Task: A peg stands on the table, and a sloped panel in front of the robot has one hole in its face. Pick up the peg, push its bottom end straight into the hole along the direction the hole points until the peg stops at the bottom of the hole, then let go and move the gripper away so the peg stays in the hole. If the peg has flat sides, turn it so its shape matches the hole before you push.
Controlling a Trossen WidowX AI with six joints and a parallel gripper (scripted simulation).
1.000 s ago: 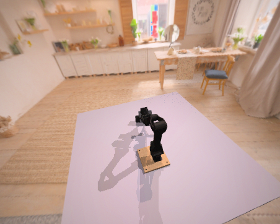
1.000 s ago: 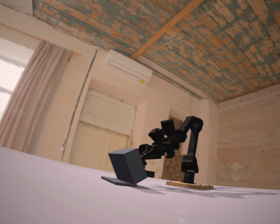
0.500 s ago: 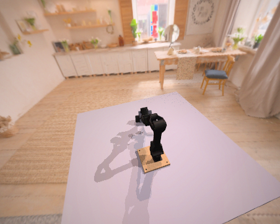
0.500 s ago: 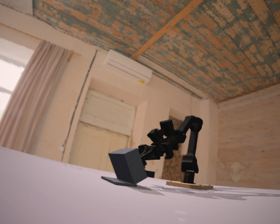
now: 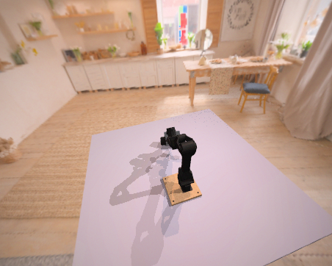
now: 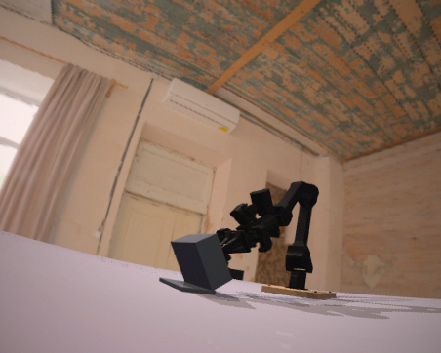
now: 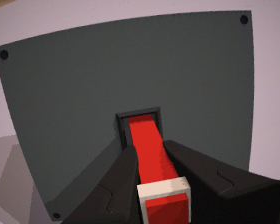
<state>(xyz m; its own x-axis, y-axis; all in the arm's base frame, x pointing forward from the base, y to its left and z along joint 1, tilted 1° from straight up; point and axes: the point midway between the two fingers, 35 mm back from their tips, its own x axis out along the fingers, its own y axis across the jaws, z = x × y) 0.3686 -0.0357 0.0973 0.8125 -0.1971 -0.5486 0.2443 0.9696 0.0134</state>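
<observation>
Gripper: the black fingers are closing on the red peg, one on either side, and are holding it; from where I'm standing they look like part of a dark cluster.
Peg: the red peg is running from the bottom of the wrist view up to the middle, its pale collar nearer the camera and its far end showing at the hole.
Hole: the square hole is sitting near the middle of the wrist view; a dark gap is showing along the peg's left side.
Panel: the sloped panel is standing lower centre in the exterior view, leaning.
Step in hand: the arm seems to be starting the insertion; how deep the end is going, I cannot tell.
Next move: this is calling for centring the peg, matching its flats to the square, then pushing straight along the hole's slant until it is stopping.
Risk: a sideways lean could be jamming it on the rim.
Afterwards: letting go and backing away are still remaining.
</observation>
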